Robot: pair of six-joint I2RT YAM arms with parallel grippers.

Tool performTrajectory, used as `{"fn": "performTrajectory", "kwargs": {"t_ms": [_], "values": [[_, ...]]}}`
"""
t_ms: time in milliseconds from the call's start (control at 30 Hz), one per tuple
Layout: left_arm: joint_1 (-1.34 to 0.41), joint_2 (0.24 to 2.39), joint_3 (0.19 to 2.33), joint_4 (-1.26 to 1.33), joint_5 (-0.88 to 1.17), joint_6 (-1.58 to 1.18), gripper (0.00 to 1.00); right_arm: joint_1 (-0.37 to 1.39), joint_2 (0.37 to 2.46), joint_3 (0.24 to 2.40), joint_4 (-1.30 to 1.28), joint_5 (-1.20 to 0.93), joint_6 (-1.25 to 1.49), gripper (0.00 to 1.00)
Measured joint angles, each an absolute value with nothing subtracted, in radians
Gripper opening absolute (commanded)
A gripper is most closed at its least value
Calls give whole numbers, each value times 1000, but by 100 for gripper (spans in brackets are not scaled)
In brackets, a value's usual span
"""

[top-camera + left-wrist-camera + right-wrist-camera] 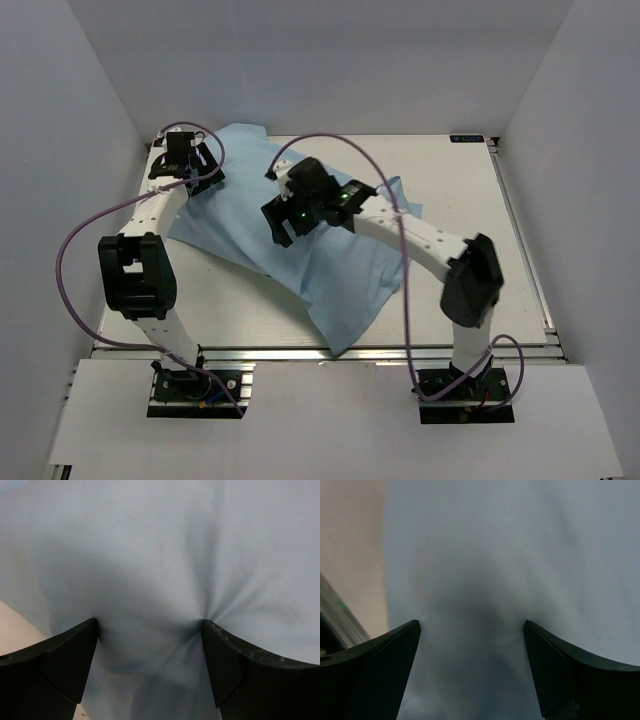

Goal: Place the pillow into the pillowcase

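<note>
The pillowcase (340, 280) shows its plain light blue face and lies puffed and slanted across the table, from the far left corner toward the near middle. The pillow is hidden in every view. My left gripper (187, 165) is down on the far left end of the pillowcase. Its jaws stand wide, and the fingertips (95, 625) dent the blue cloth (160, 555) into small puckers. My right gripper (283, 215) sits over the middle of the pillowcase. It is open, with blue cloth (495, 555) filling the gap between its fingers (530, 627).
The pale table (470, 230) is bare toward the right edge. White walls close in on the left, back and right. Purple cables (75, 250) loop off both arms. An aluminium rail (300, 352) runs along the near edge.
</note>
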State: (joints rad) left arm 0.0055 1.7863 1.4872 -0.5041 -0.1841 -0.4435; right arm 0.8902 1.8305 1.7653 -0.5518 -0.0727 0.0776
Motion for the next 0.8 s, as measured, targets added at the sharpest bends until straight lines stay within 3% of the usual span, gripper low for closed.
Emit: {"fn": "performTrajectory", "kwargs": {"t_ms": [167, 233, 400, 633, 800], "values": [[6, 1704, 1353, -459, -109, -470, 92, 881, 2006, 1750, -575, 30, 134, 89], [6, 1667, 1335, -475, -74, -482, 97, 840, 2009, 1737, -574, 52, 173, 89], [-4, 1533, 1337, -535, -21, -511, 98, 646, 1977, 1705, -530, 80, 241, 89], [-14, 1232, 1324, -590, -162, -593, 98, 400, 2030, 1826, -542, 176, 217, 89], [-8, 1268, 1366, -683, -277, -667, 98, 353, 2112, 1996, -585, 222, 142, 89]]}}
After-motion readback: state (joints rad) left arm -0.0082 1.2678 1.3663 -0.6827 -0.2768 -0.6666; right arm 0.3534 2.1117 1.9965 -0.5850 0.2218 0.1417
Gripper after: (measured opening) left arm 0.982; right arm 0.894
